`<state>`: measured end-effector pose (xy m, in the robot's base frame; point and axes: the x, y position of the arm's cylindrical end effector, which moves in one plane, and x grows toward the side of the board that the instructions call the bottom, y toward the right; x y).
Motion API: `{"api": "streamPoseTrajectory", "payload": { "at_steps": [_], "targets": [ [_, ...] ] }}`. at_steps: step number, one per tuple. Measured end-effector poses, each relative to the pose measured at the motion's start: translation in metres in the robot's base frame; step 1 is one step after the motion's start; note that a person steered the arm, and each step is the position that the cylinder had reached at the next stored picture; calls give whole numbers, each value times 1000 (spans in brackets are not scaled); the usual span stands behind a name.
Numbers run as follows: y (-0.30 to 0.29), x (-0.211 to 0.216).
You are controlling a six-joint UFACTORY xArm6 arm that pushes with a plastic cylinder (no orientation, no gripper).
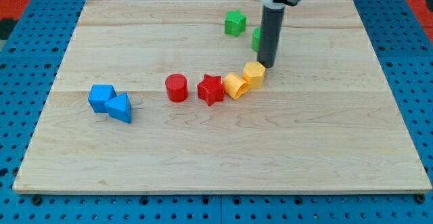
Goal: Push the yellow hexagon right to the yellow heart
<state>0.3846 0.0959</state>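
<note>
Touching the yellow heart (pixel 235 86), the yellow hexagon (pixel 254 73) shows no long axis.

Yellow hexagon (pixel 254 73), perhaps green block (pixel 256 38)

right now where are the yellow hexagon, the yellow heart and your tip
yellow hexagon (pixel 254 73), camera view, top face
yellow heart (pixel 235 85), camera view, top face
my tip (pixel 267 65), camera view, rod's lower end, just above the hexagon
</note>
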Motion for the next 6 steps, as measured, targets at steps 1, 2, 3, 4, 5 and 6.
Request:
{"api": "streamPoseTrajectory", "payload": {
  "at_steps": [1, 2, 3, 4, 5, 6],
  "targets": [
    [-31, -16],
    [-53, -17],
    [-72, -8],
    [-45, 14],
    [-9, 24],
    [12, 33]
  ]
}}
